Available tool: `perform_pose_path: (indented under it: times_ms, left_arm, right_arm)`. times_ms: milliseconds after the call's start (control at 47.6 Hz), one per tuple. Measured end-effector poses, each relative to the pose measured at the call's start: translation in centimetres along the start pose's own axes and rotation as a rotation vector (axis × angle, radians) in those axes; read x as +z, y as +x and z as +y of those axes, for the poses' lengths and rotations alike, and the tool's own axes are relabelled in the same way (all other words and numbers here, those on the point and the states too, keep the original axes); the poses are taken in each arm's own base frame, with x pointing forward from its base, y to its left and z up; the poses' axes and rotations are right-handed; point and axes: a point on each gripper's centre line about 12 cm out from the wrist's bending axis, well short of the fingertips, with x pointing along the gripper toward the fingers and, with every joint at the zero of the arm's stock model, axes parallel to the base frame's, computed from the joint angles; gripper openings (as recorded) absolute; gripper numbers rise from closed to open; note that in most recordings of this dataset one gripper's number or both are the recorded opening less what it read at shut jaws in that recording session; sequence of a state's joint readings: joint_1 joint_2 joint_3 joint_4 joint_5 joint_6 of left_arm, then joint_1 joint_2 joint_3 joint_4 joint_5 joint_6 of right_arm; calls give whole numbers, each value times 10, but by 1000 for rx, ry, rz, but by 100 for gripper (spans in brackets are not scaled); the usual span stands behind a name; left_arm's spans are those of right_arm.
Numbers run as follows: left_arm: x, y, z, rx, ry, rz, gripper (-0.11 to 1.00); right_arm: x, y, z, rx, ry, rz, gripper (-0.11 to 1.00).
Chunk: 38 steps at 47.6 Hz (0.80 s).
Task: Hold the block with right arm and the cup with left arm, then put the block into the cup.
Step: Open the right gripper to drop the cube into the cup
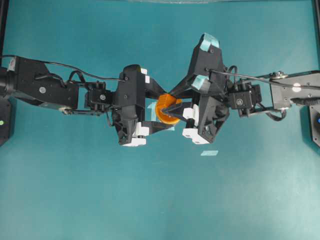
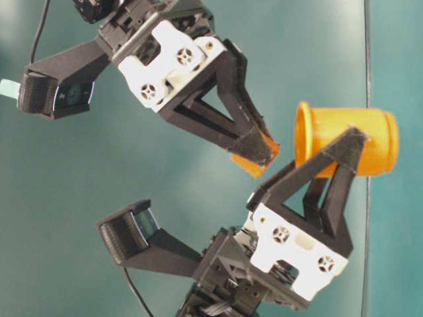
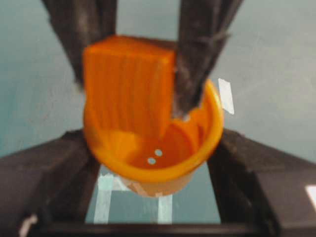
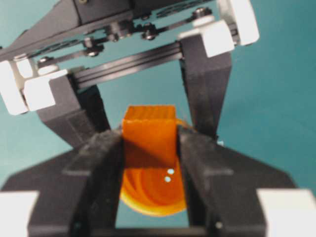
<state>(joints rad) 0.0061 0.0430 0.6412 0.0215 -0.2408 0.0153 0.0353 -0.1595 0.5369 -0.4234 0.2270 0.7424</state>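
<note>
teal surface [image 1: 75, 190] below. left tool [image 1: 161, 111] clamps cup [image 2: 347, 140] aloft; right tool [image 4: 148, 148] pinches block [image 4: 149, 133] at its mouth. advise centring over opening before release.

Overhead looks straight down from afar; the table-level view sits close; both wrist cameras closely share the cup [image 3: 153, 143].

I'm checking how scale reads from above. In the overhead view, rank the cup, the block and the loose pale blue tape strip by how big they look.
1. The cup.
2. The tape strip.
3. The block: hidden between the right gripper fingers, so its rank is unsure.
</note>
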Motion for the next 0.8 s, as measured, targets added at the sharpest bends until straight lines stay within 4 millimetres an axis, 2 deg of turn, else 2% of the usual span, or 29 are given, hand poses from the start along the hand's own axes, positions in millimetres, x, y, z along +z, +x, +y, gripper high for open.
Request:
perform_pose_path:
  times_ms: [357,462,525,798]
  left_arm:
    - [-3,0,0,0,0,25,65]
    - [-3,0,0,0,0,26,65]
    - [-3,0,0,0,0,26,65]
    - [-3,0,1,1,-2,26,65]
  right_arm:
    - [0,0,0,0,5,0,40]
    - [0,0,0,-1,5,3,58]
    - [-1,0,0,-4,4,8,64]
    - [-2,0,-1,-12,6,14,63]
